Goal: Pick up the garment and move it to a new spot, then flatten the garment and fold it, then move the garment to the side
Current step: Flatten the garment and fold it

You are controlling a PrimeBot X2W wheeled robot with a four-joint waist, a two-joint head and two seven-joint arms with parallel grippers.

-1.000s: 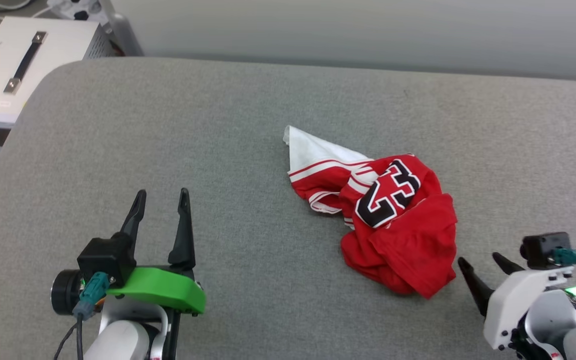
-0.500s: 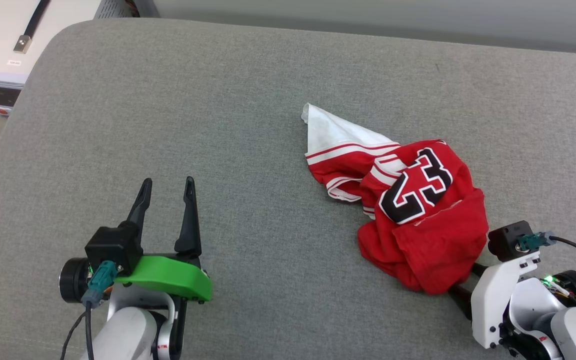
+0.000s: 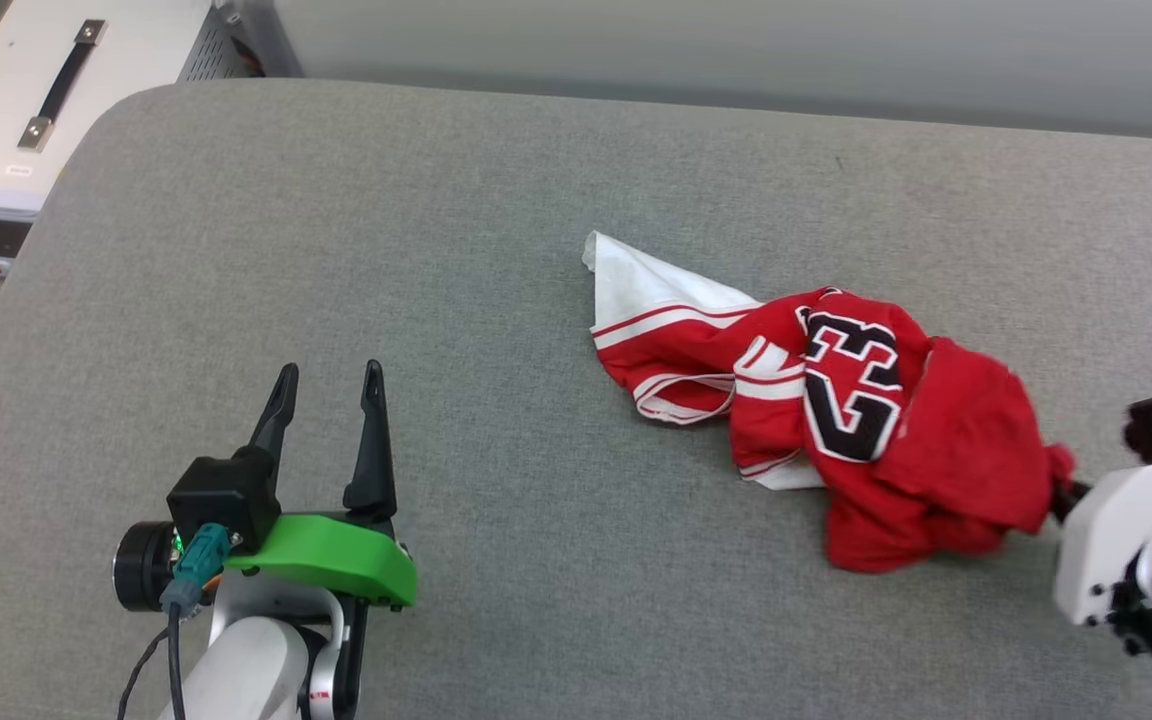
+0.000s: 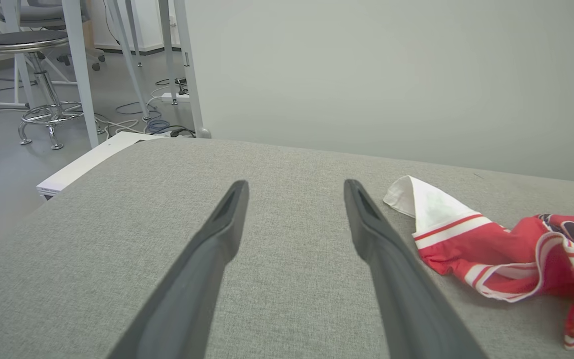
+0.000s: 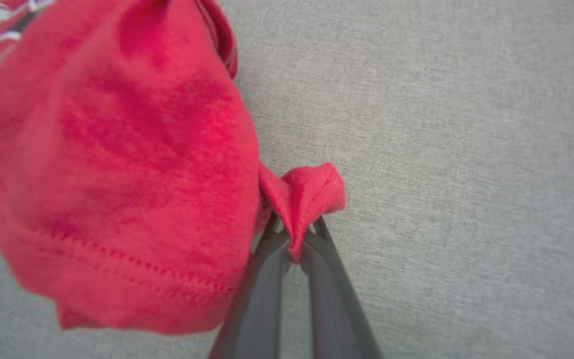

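Observation:
The garment [image 3: 866,420], a red jersey with a white sleeve, striped trim and a black "23", lies crumpled right of centre on the grey padded table [image 3: 436,250]. My right gripper [image 3: 1064,487] is shut on a fold of its red hem at the garment's right end; in the right wrist view the gripper [image 5: 294,227] pinches the red fabric [image 5: 117,164], which bulges to the left. My left gripper [image 3: 326,385] stands open at the lower left, well apart from the garment [image 4: 491,254]. In the left wrist view the gripper [image 4: 294,187] holds nothing.
A white case [image 3: 46,100] with a black handle stands off the table's far left corner. A stool [image 4: 33,75] and white frame legs [image 4: 187,65] stand on the floor beyond the table's left edge. A pale wall runs behind the table.
My right gripper has closed on the garment's red hem and pulled that end rightward, stretching the bundle. The left arm has stayed put. The head camera shifted.

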